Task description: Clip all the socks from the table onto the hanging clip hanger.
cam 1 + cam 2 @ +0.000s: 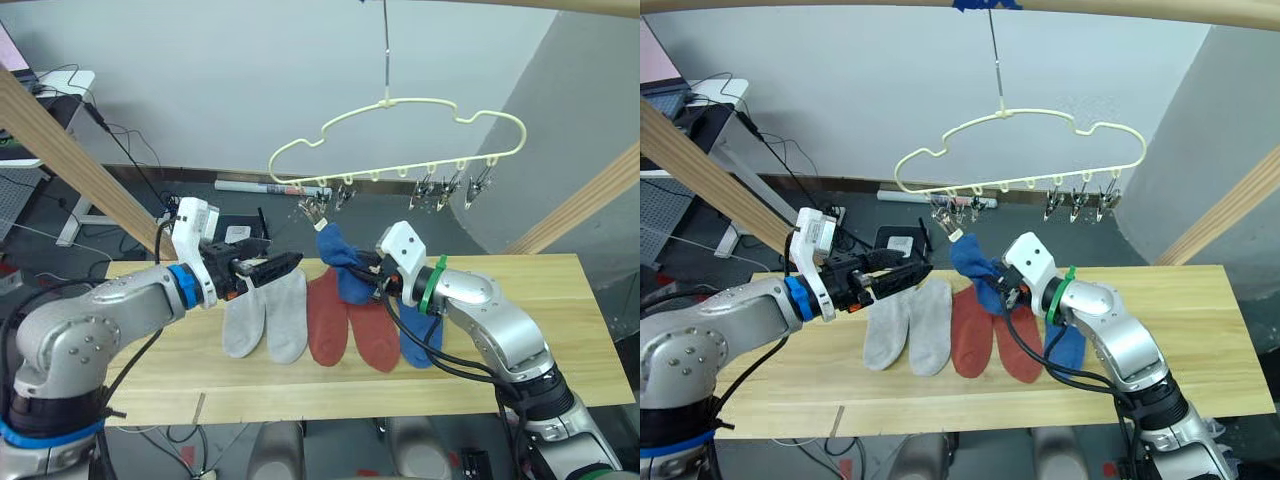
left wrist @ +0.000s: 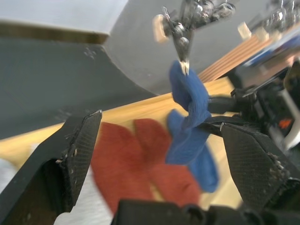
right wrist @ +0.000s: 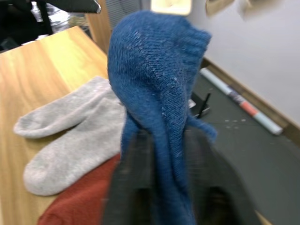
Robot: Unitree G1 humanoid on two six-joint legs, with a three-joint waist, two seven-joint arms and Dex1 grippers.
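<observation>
The pale yellow clip hanger hangs above the table. My right gripper is shut on a blue sock, held up off the table. The sock's cuff touches the tip of a metal clip at the hanger's left end; I cannot tell if the clip bites it. My left gripper hovers open just left of that sock, its fingers wide apart. Flat on the table lie two grey socks, two rust red socks and a second blue sock, partly under my right arm.
Slanted wooden poles stand at the left and right of the table. Several free clips hang at the hanger's right end. Cables and a white roll lie on the floor behind the table.
</observation>
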